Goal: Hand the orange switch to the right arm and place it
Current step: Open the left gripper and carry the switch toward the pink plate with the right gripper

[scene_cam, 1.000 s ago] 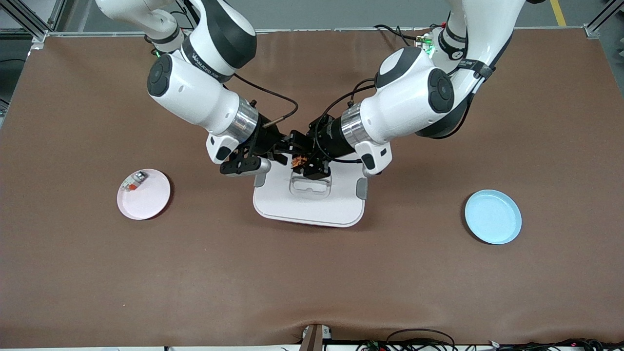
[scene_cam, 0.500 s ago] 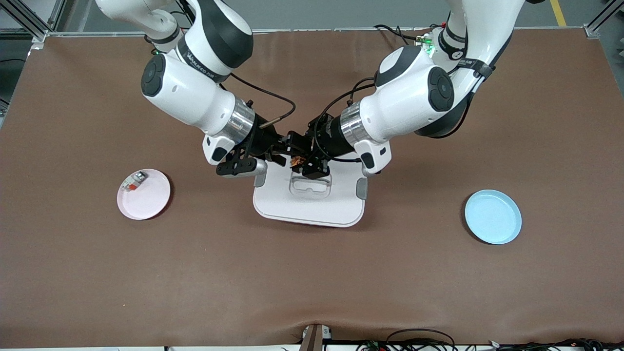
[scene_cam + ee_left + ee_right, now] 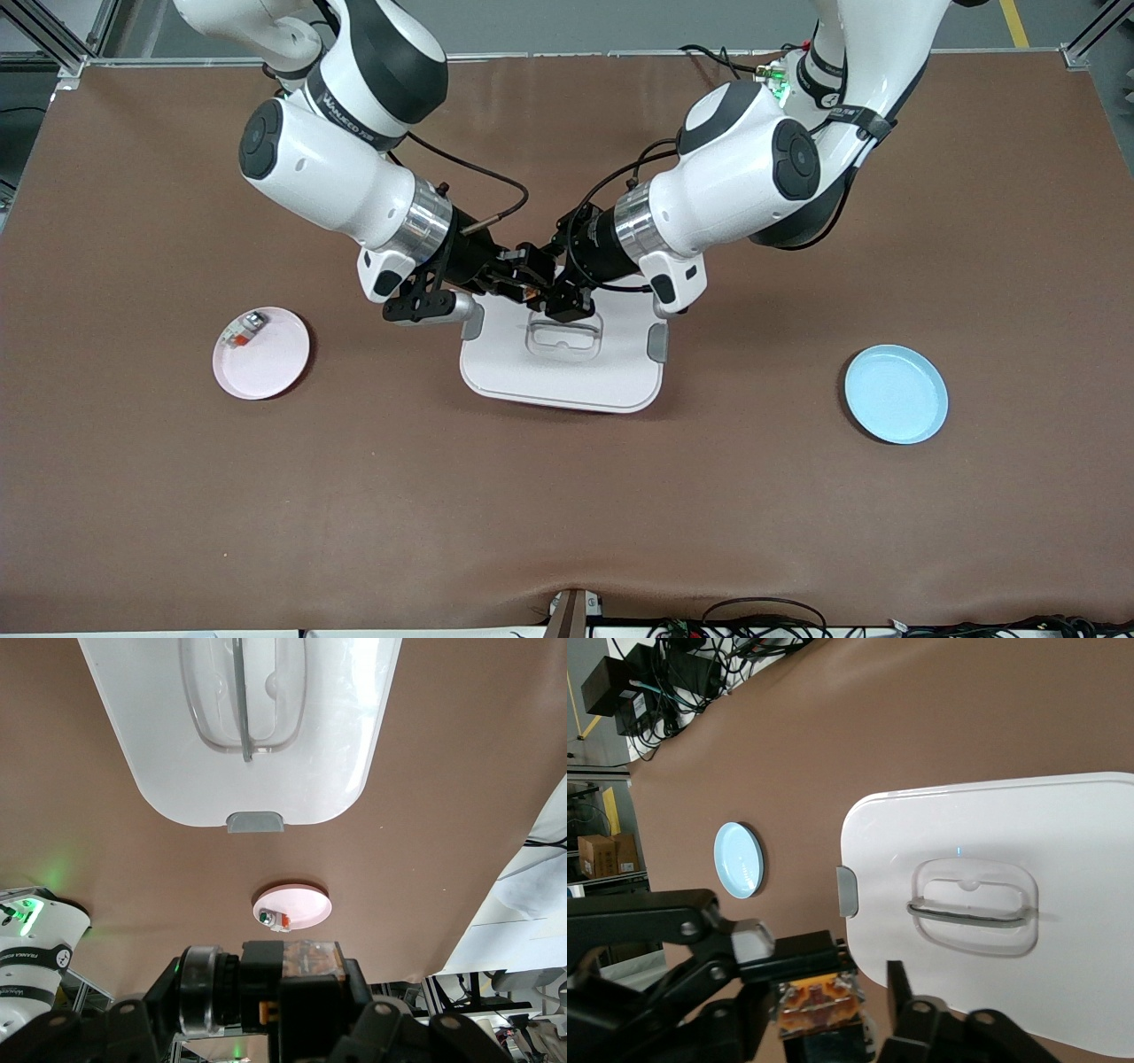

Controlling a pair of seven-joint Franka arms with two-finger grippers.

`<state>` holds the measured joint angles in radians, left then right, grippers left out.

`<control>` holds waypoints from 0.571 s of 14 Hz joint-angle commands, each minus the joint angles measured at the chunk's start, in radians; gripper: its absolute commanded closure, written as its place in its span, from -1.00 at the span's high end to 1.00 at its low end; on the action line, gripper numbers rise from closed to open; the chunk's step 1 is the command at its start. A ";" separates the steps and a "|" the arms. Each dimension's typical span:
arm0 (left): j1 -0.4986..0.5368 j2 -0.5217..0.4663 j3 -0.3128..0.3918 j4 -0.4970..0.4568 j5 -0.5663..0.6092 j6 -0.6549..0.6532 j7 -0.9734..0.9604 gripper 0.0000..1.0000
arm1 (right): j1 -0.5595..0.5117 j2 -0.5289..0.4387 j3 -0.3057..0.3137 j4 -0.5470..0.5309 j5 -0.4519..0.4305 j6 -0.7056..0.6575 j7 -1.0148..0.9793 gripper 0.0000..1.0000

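The orange switch (image 3: 532,291) is a small black block with an orange middle, held in the air over the farther edge of the white lid (image 3: 567,377). My left gripper (image 3: 549,298) is shut on it; the left wrist view shows the switch (image 3: 306,967) between its fingers. My right gripper (image 3: 517,282) meets it tip to tip. In the right wrist view the switch (image 3: 819,1003) sits between the right gripper's (image 3: 826,1014) open fingers, with a gap to one finger (image 3: 899,992). The left gripper's fingers (image 3: 757,943) clamp it from one side.
A pink plate (image 3: 266,363) holding a white-and-grey piece (image 3: 243,330) lies toward the right arm's end. A blue plate (image 3: 895,394) lies toward the left arm's end. The white lid has a clear handle (image 3: 563,337) and grey side tabs.
Both arms have shifted a little toward the right arm's end of the table, and the switch moved with them. The grippers stay tip to tip.
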<state>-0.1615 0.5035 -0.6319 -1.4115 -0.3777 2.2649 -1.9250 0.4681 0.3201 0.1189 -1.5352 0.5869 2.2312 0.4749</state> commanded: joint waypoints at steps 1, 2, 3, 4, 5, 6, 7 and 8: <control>-0.004 0.000 -0.003 0.017 -0.020 0.005 -0.014 -1.00 | -0.009 0.010 0.001 0.010 0.013 -0.015 -0.012 -1.00; -0.004 0.000 -0.003 0.017 -0.020 0.004 -0.014 -1.00 | -0.011 0.010 0.001 0.010 0.013 -0.015 -0.012 -1.00; -0.004 -0.002 -0.003 0.017 -0.020 0.005 -0.014 -1.00 | -0.012 0.010 0.001 0.010 0.013 -0.015 -0.012 -1.00; -0.004 -0.002 -0.003 0.017 -0.018 0.004 -0.011 -1.00 | -0.011 0.010 -0.001 0.010 0.011 -0.015 -0.012 -1.00; -0.004 -0.002 -0.003 0.017 -0.018 0.005 -0.003 -0.99 | -0.011 0.010 0.001 0.010 0.011 -0.015 -0.012 -1.00; -0.004 -0.003 -0.003 0.017 -0.015 0.004 0.001 -0.35 | -0.011 0.010 -0.001 0.010 0.011 -0.015 -0.012 -1.00; -0.003 -0.008 -0.003 0.017 -0.007 0.004 0.001 0.87 | -0.011 0.010 -0.001 0.010 0.011 -0.016 -0.012 -1.00; -0.001 -0.017 -0.003 0.017 -0.007 0.004 0.004 1.00 | -0.011 0.010 -0.001 0.010 0.011 -0.022 -0.012 -1.00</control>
<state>-0.1614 0.5035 -0.6324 -1.4094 -0.3831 2.2665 -1.9230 0.4672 0.3208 0.1179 -1.5314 0.5892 2.2260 0.4717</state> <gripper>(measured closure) 0.238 0.581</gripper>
